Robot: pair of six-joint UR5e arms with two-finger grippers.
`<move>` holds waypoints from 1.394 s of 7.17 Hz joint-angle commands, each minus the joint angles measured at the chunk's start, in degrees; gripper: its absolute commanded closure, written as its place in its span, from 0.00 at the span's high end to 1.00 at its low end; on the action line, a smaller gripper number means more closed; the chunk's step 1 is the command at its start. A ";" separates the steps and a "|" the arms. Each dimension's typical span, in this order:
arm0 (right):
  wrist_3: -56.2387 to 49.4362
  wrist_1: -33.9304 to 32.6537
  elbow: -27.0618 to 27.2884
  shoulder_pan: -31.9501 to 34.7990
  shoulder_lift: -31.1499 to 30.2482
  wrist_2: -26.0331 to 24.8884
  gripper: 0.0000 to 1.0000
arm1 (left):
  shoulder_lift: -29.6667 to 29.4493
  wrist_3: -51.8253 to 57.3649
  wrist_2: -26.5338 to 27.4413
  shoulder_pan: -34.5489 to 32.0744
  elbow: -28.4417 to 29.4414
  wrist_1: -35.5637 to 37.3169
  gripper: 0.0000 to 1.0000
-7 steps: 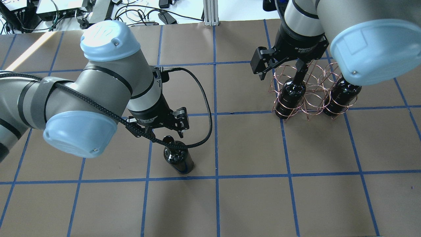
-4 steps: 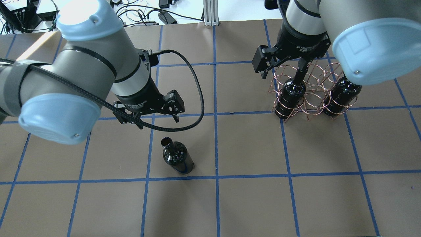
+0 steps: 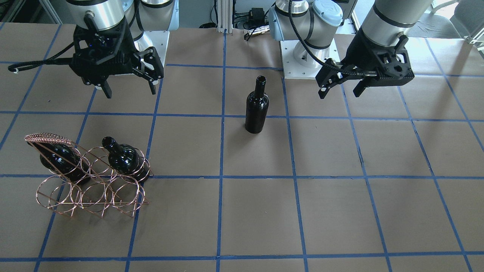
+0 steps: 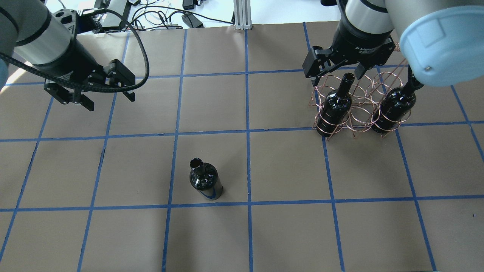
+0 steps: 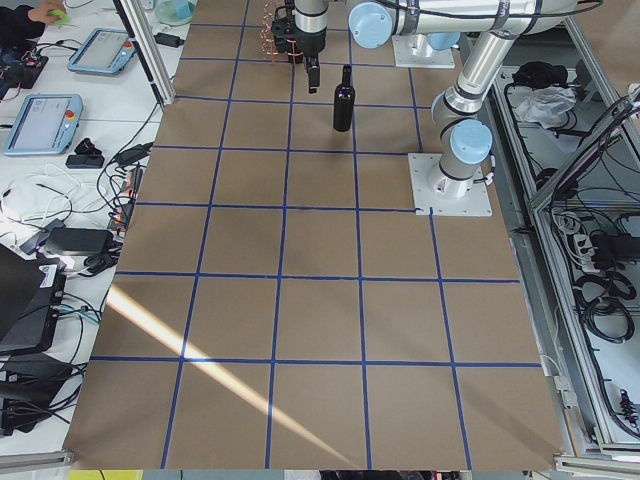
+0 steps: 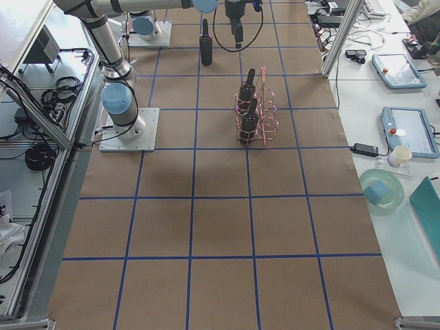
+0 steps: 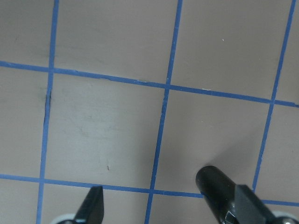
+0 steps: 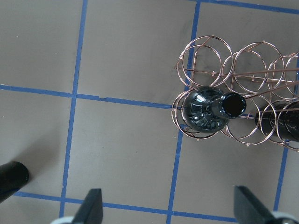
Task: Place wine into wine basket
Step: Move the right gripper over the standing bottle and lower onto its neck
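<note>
One wine bottle (image 4: 204, 180) stands upright and alone on the brown table; it also shows in the front view (image 3: 256, 107). The copper wire wine basket (image 4: 360, 107) sits at the right and holds two other bottles, one (image 4: 335, 107) in its left ring and one (image 4: 394, 107) in its right ring. My right gripper (image 4: 336, 78) is open and empty above the left ring's bottle (image 8: 205, 112), touching nothing. My left gripper (image 4: 110, 101) is open and empty, far back-left of the lone bottle. The left wrist view shows that bottle's body partly behind one finger.
The table (image 4: 287, 234) is brown paper with a blue tape grid. Cables and electronics (image 4: 151, 15) lie beyond its far edge. The arm bases (image 3: 302, 60) stand on the robot's side. The basket's coiled handle (image 3: 47, 138) stands above its rings.
My left gripper has drawn away from the lone bottle's neck, back and to the left, still open. My right gripper has shifted slightly back and right above the basket bottle.
</note>
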 commanded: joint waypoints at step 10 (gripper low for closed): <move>46.21 -7.71 0.16 32.90 9.22 -0.55 1.00 | 2.57 1.14 5.68 1.60 1.71 -3.85 1.00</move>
